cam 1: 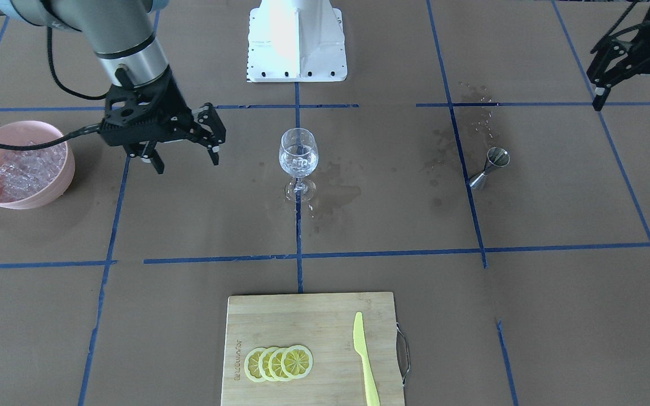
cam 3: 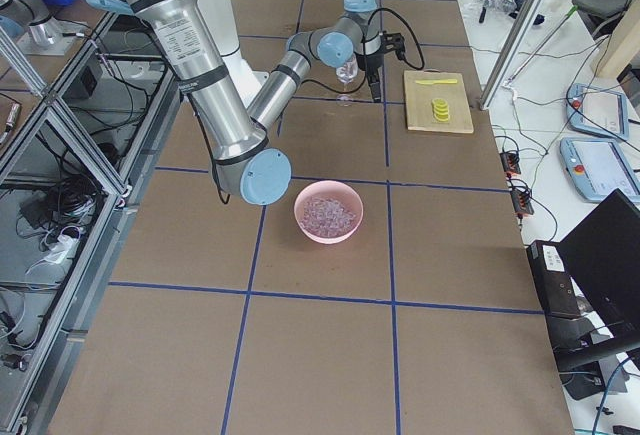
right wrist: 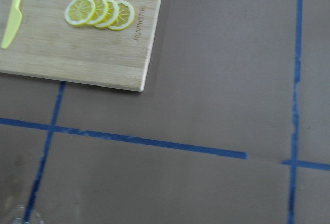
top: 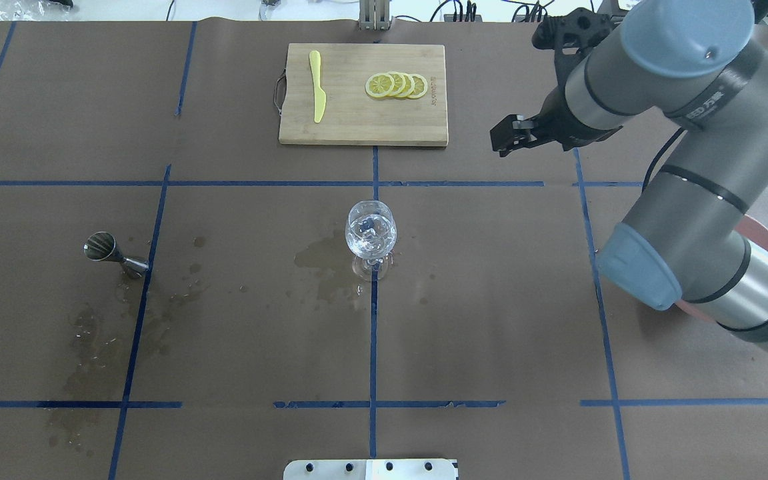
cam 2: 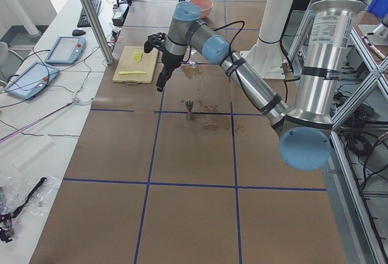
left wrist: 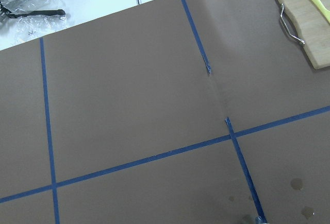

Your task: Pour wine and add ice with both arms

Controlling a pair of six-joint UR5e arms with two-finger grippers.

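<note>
A wine glass [cam 1: 298, 155] stands at the table's middle with clear liquid and a few ice cubes in it; it also shows in the overhead view [top: 371, 230]. A pink bowl [cam 1: 54, 186] holds many ice cubes [cam 1: 23, 169]. My right gripper [cam 1: 187, 163] hangs open and empty above the table between the bowl and the glass. My left gripper [cam 1: 634, 104] is open and empty, raised high over the far side from the bowl. A steel jigger [cam 1: 490, 167] stands upright.
A wooden cutting board [cam 1: 311, 316] carries several lemon slices [cam 1: 279, 362] and a yellow knife [cam 1: 364, 361]. Wet spill marks [top: 321, 257] lie around the glass and by the jigger [top: 107, 250]. The white base block [cam 1: 297, 42] stands at the robot's side.
</note>
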